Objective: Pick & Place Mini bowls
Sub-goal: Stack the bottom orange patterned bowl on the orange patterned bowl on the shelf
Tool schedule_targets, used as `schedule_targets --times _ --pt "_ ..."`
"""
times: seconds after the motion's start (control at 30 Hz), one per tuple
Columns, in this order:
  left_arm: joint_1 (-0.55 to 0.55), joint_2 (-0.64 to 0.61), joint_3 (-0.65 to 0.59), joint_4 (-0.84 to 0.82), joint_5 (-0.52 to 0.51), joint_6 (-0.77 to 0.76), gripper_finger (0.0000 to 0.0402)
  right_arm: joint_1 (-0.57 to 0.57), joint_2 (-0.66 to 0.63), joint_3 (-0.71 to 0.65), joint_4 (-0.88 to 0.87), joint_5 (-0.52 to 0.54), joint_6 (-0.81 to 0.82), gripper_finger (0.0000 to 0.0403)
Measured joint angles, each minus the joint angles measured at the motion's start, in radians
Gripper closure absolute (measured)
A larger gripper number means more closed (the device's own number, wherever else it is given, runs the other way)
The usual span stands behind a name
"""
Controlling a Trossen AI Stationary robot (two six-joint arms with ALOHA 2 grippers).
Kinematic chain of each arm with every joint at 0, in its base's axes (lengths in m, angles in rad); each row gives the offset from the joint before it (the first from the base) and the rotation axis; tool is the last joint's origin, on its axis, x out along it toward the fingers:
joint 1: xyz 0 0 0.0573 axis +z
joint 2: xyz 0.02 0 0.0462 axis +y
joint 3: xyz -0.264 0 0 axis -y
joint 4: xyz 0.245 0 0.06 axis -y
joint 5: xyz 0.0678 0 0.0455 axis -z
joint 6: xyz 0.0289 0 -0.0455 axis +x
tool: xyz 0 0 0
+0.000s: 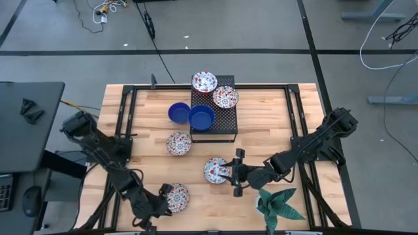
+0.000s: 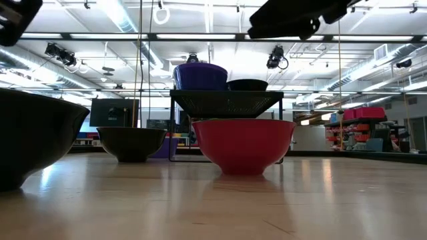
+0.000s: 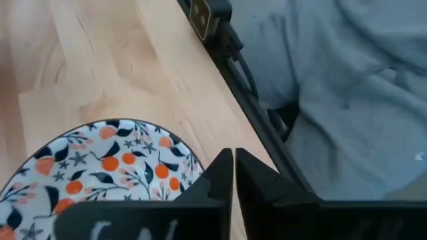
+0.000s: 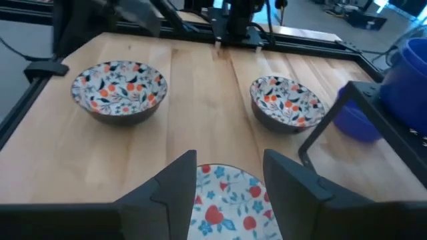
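Lower left of the high view, our left gripper (image 1: 159, 203) sits at the rim of a floral mini bowl (image 1: 177, 197), near the table's (image 1: 274, 117) front edge. In the left wrist view its fingers (image 3: 220, 175) are pinched nearly together w/ the bowl's rim right beside them; we can't tell if the rim is caught. Our right gripper (image 1: 236, 173), lower centre, is partly open at a red-and-blue bowl (image 1: 215, 170), not yet closed. Other bowls: two patterned plus one blue on the black rack (image 1: 225, 124), another blue beside it, one floral mid-table. We judge them glazed, stiff, slippery, chippable, so pinch the rim, wall between the fingers, and lift gently.
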Motion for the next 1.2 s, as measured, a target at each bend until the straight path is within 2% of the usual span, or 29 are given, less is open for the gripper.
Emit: schedule_targets --times 0.17,0.37,0.5,0.83,0.97,1.07,1.2 --pt "0.017 0.034 0.012 -0.015 -0.003 -0.014 0.0331 -0.018 0.000 0.000 0.001 -0.003 0.010 0.0227" --pt "0.039 0.034 0.013 -0.057 0.094 -0.040 0.0251 -0.017 0.000 0.000 0.001 -0.019 0.010 0.0227" --pt "0.032 0.034 0.013 -0.115 0.087 -0.039 0.0234 -0.018 0.000 0.000 0.001 -0.019 0.010 0.0227" --pt "0.021 0.082 0.014 -0.168 0.057 0.013 0.0274 -0.018 -0.001 0.000 -0.003 -0.019 0.010 0.0227" --pt "0.021 0.083 0.014 -0.160 0.015 0.033 0.0292 -0.018 -0.001 0.000 -0.008 -0.019 0.010 0.0227" --pt "0.021 0.083 0.026 -0.166 -0.004 0.033 0.0319 -0.018 -0.001 0.000 -0.008 -0.019 0.010 0.0227" --pt "0.024 0.083 0.048 -0.167 -0.015 0.038 0.0377 -0.018 -0.001 0.000 -0.008 -0.019 0.010 0.0227"
